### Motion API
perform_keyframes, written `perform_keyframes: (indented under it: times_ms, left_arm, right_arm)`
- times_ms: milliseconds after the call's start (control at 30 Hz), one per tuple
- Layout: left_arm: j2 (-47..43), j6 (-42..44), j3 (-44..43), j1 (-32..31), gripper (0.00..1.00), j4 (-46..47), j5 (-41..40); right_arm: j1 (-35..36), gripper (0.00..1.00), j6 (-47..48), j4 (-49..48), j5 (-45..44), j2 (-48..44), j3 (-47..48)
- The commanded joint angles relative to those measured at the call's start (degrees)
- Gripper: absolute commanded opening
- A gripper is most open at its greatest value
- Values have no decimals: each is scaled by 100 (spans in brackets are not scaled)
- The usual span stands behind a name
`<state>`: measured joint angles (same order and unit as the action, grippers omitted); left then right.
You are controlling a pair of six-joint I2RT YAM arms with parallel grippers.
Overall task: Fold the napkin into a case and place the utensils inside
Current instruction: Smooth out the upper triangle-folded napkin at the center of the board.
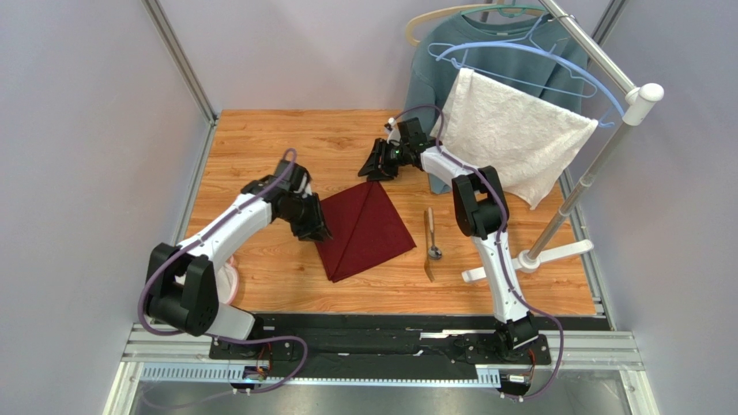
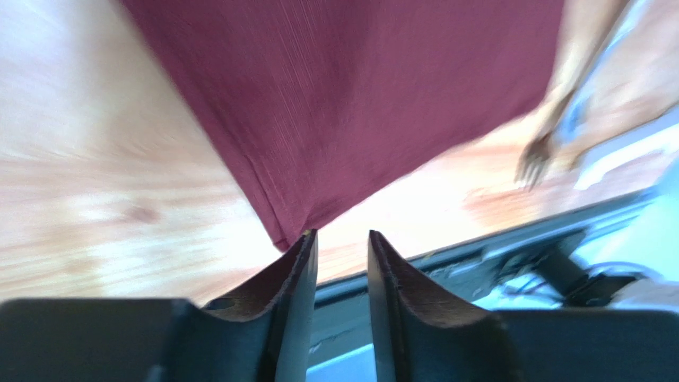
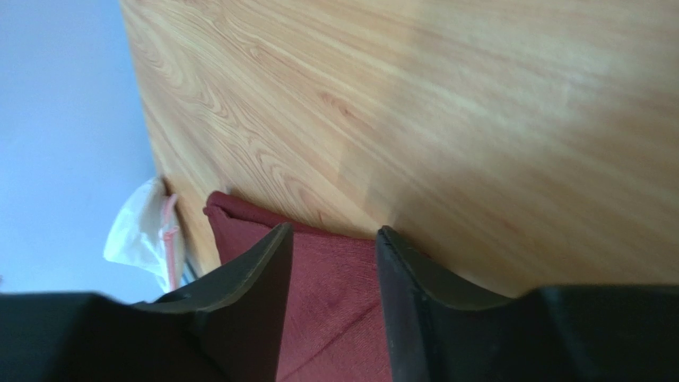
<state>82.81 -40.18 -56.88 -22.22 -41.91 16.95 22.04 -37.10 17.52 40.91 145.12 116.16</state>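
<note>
Napkin (image 1: pixel 364 226) part-folded; case not formed; utensils (image 1: pixel 430 246) outside.
Cloth lies flat mid-table as a folded diamond, one crease showing. Left gripper (image 1: pixel 317 232) sits at its left corner, right gripper (image 1: pixel 378 169) just beyond its far corner; both have jaws partly parted, holding nothing. Utensils lie on bare wood just right of the cloth. Judged outstanding: further folds, then loading.

Folded napkin (image 1: pixel 364 229) flat, utensils (image 1: pixel 429 232) just beside.
</note>
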Motion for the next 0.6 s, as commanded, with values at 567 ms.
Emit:
perform_keyframes:
  times_ms: [567]
  left_arm:
    - [2591, 793, -2441, 1888, 48, -151, 362]
  right_arm:
    - [2312, 72, 2260, 2730, -3870, -3253, -1482]
